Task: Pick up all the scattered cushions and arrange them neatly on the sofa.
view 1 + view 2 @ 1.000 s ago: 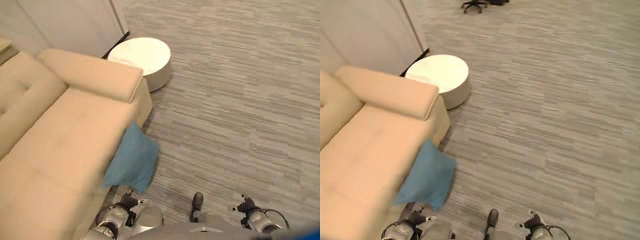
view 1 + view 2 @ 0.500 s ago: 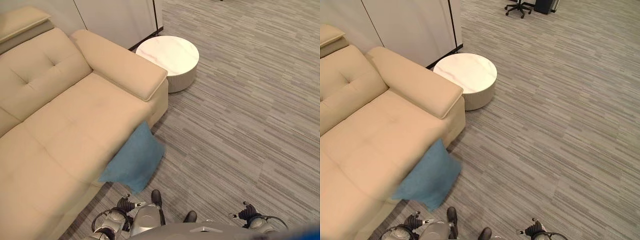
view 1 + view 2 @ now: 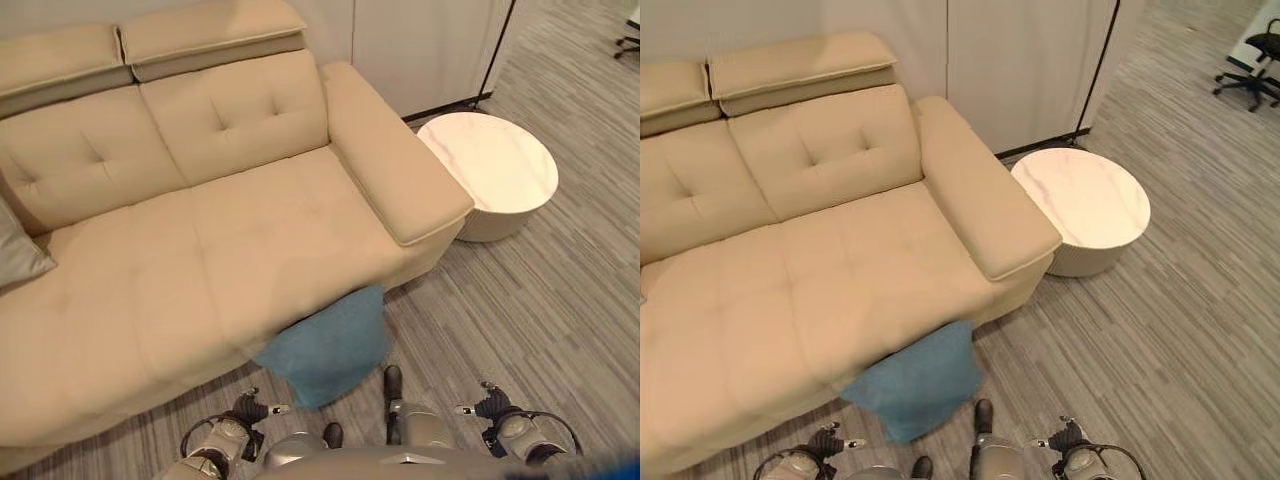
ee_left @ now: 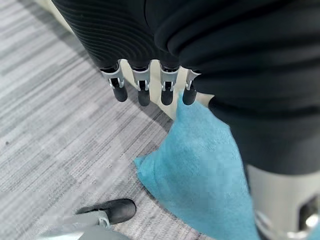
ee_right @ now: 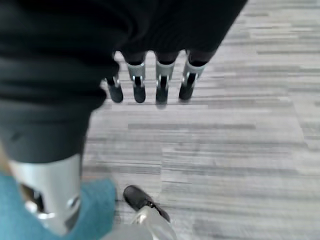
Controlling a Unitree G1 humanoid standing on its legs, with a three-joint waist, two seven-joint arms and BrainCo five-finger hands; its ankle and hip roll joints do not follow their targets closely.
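A: Where do the cushions sit?
B: Beige sofa first: a grey cushion lies at its far left. The blue cushion leans against its front, on the carpet.
A: Hands?
B: Left hand and right hand hang released, fingers straight, holding nothing.

I see a matt blue cloth cushion with a soft fuzzy nap, a beige tufted sofa of smooth matt upholstery, a round white table with a glossy marble-like top, and grey striped carpet floor.
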